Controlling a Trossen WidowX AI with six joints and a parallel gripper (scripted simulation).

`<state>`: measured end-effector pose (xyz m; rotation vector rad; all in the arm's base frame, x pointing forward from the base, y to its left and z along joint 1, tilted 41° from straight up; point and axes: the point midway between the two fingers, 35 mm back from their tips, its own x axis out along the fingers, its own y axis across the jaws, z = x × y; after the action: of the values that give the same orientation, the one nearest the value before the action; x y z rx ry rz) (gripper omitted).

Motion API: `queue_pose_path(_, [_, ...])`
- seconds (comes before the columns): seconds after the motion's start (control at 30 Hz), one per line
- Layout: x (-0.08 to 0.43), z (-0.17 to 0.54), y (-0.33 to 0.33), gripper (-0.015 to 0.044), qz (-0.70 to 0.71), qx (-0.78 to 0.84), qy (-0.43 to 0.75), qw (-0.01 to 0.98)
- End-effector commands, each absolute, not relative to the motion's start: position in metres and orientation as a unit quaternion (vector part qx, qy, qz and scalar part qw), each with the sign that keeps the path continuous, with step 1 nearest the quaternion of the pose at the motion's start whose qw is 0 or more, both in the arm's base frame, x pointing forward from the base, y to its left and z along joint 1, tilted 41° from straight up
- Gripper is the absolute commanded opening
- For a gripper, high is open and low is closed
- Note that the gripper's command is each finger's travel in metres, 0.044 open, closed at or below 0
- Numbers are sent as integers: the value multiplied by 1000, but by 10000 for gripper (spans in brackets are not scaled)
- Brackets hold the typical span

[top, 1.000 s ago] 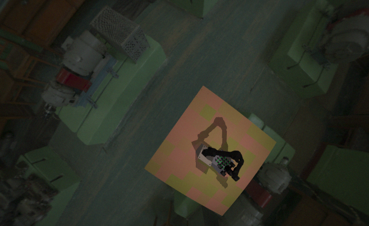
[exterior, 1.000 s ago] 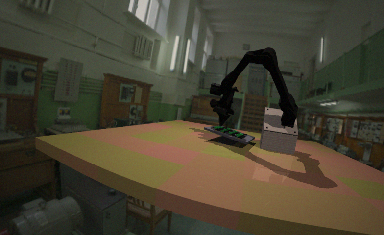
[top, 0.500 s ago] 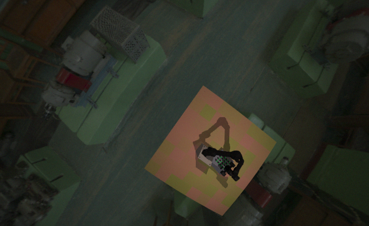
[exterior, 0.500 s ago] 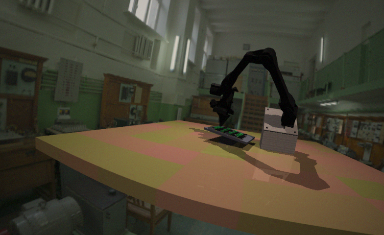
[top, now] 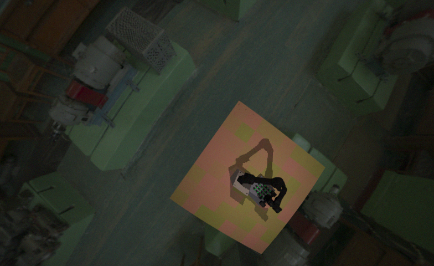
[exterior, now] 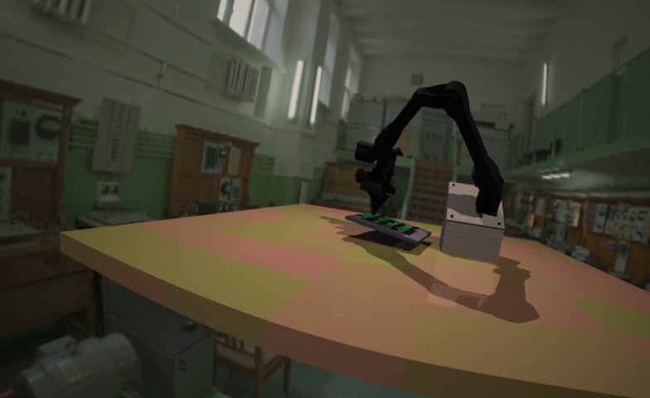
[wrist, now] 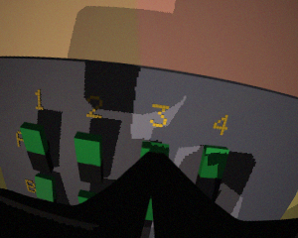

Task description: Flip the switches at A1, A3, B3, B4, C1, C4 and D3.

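The grey switch panel (exterior: 419, 237) (wrist: 15, 81) stands tilted on the table, with green and black rocker switches. My gripper (exterior: 375, 211) (wrist: 155, 161) is shut and empty, its tips low at the far row, touching or just above switch A3 (wrist: 155, 146); the exact contact is hidden. Only the far green part of A3 shows. In the wrist view, switch A1 (wrist: 34, 139), switch A2 (wrist: 87, 150) and switch A4 (wrist: 214, 161) show green far ends. Switch B1 (wrist: 45, 187) shows partly. The fingers hide most of row B and the rows nearer the arm.
The light block (top: 241, 186) (exterior: 470, 241) under the arm's base stands on the near side of the panel. The patchwork table (top: 212, 148) (exterior: 195, 256) extends around both. Neighbouring switches stand close on either side of the fingertips. Arm shadows darken parts of the panel.
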<state>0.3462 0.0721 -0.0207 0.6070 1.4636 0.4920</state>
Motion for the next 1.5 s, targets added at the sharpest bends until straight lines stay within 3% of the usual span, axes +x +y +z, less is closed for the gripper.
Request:
queue_pose_path(0.0, [346,-21,73,0,219,273,651,674])
queue_pose_path(0.7, [346,-23,75,0,219,273,651,674])
queue_pose_path(1.0, [340,26,32,0,214,275,643,682])
queue_pose_path(1.27, [283,24,38,0,213,275,644,681])
queue_pose_path(1.47, [284,3,56,0,211,278,637,687])
